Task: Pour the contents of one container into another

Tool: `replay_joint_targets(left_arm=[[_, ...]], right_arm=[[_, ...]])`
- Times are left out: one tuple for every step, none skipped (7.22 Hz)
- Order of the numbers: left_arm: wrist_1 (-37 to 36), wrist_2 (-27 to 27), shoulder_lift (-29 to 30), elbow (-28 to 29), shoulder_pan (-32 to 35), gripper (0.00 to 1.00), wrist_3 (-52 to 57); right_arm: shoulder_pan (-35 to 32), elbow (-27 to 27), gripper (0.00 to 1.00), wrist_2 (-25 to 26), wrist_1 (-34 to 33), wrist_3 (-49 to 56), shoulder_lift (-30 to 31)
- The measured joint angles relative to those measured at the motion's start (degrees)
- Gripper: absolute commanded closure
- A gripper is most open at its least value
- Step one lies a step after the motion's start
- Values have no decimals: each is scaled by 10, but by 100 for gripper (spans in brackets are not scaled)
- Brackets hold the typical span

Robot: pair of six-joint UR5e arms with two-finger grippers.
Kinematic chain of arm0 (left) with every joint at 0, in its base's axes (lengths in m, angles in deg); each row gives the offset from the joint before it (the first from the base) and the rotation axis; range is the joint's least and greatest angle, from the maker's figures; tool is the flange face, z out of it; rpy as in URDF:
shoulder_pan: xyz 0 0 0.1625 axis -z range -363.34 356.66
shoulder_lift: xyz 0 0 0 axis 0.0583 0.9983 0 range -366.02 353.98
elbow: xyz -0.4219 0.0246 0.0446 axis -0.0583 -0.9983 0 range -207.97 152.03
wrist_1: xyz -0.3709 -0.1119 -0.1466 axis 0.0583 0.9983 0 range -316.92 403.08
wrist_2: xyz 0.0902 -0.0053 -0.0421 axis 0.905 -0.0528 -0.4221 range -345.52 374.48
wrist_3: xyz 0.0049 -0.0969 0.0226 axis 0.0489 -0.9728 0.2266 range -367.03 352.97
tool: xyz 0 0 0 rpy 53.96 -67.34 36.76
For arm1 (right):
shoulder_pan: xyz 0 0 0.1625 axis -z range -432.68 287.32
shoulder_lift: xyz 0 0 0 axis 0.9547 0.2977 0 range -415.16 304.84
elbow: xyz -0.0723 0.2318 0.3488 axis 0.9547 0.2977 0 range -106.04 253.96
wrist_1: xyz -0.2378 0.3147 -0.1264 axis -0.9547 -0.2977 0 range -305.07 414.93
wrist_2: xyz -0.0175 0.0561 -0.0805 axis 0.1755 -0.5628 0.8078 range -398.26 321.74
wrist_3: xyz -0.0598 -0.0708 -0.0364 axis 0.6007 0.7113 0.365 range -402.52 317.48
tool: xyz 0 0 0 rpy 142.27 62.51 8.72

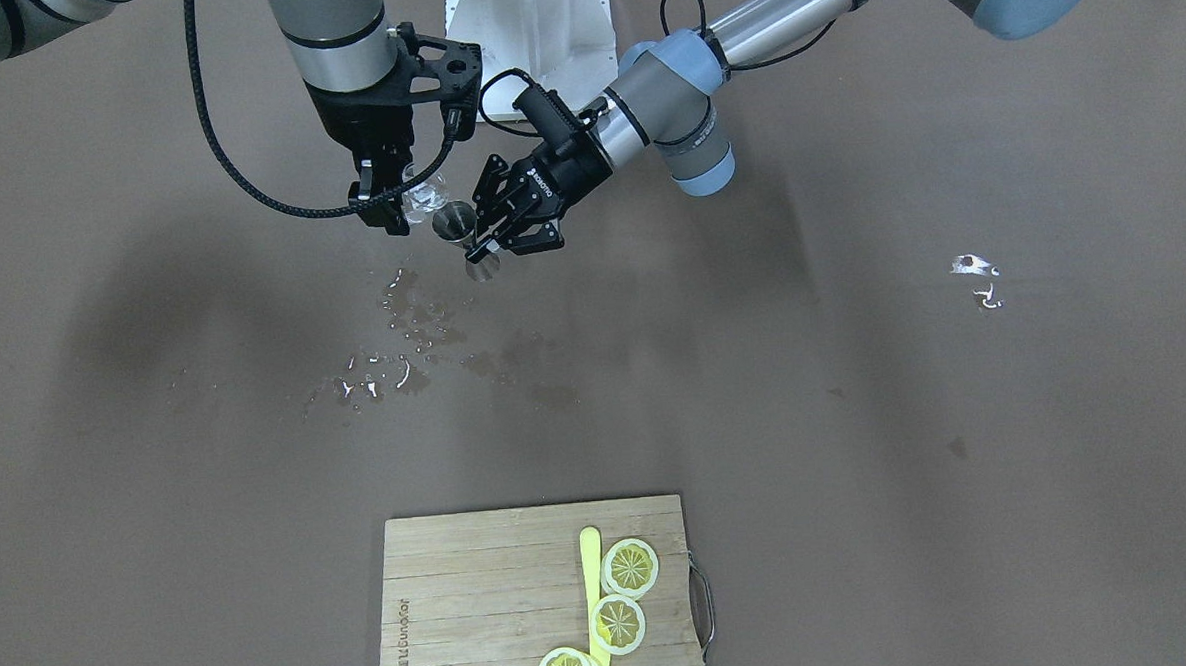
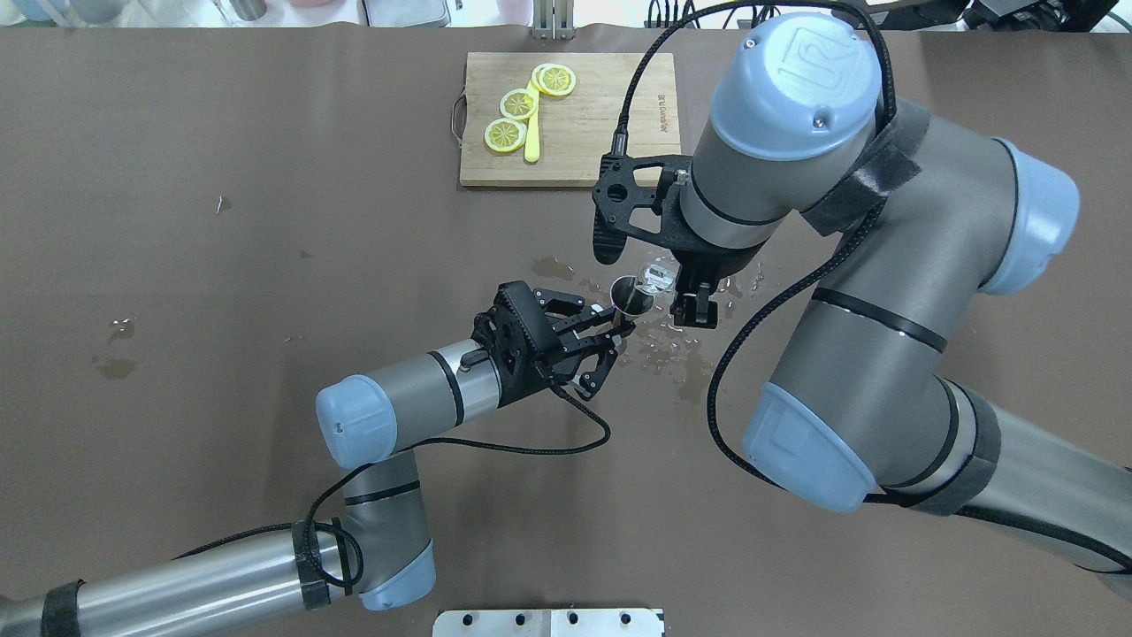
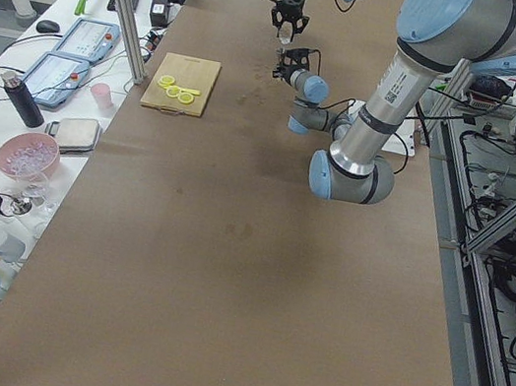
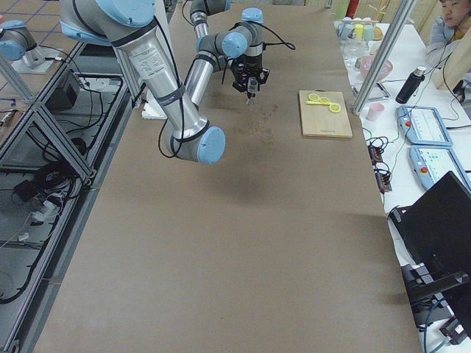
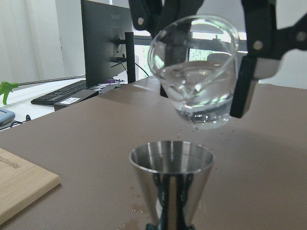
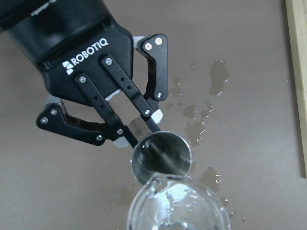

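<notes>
We log six views. Front-facing camera: across the table (image 1: 859, 462) from the robot (image 1: 664, 120), looking steeply down, base (image 1: 530, 35) at top, board (image 1: 484, 598) at bottom. Overhead: behind the robot, looking forward and down, so the same board sits at the top edge. Left and right side cameras: at the table's ends, far back, looking along its length; both take in the board, small. Left wrist camera: very near, about level with the jigger (image 5: 171, 182), glass (image 5: 196, 72) above. Right wrist camera: looks straight down into that jigger, close, glass rim at its bottom edge.
</notes>
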Motion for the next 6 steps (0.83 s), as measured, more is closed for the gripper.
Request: replay_joint_targets(left_arm=[[0, 0, 0, 0, 0, 100, 0], [0, 0, 0, 0, 0, 100, 0], [0, 1, 0, 0, 0, 100, 0], [-1, 1, 0, 0, 0, 100, 0], [-1, 4, 0, 1, 0, 100, 1], [-1, 12, -1, 1, 1, 100, 7]], right_arm=[[-9, -11, 100, -5, 1, 3, 4], [-18, -26, 100, -10, 6, 8, 14], [-26, -43, 100, -14, 17, 16, 31], [-36, -57, 100, -20, 42, 24, 52], [-50, -64, 100, -33, 79, 27, 75], [-61, -66, 100, -45, 119, 28, 97]])
